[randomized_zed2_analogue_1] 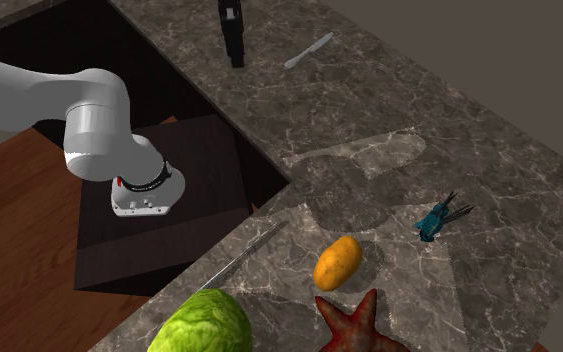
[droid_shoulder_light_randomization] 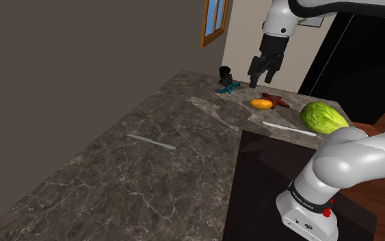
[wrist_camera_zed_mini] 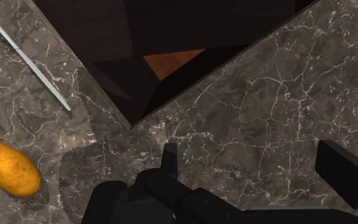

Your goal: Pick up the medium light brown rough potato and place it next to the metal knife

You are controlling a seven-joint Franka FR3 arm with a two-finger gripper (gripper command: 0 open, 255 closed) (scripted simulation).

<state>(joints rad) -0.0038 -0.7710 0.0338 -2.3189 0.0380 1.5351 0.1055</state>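
Note:
The potato point(droid_shoulder_light_randomization: 260, 103) is an orange-brown oval lying on the dark marble counter point(droid_shoulder_light_randomization: 150, 178), close beside a red starfish point(droid_shoulder_light_randomization: 278, 100). My gripper point(droid_shoulder_light_randomization: 260, 79) hangs open and empty well above the counter, over a spot off to the side of the potato. From the wrist, the potato point(wrist_camera_zed_mini: 6, 168) lies off to one side of the open gripper point(wrist_camera_zed_mini: 257, 167), with nothing between the fingers. A pale knife point(droid_shoulder_light_randomization: 288, 129) rests near the counter edge beside the cabbage; it also shows as the knife point(randomized_zed2_analogue_1: 244, 255) near the potato point(randomized_zed2_analogue_1: 337, 262). A second pale knife point(droid_shoulder_light_randomization: 151, 141) lies farther along the counter.
A green cabbage point(droid_shoulder_light_randomization: 324, 118) sits at the counter's corner. A small blue object point(droid_shoulder_light_randomization: 227, 87) and a black item point(droid_shoulder_light_randomization: 225, 71) stand behind the potato. The counter wraps round a dark recess point(randomized_zed2_analogue_1: 159, 200) holding my stand.

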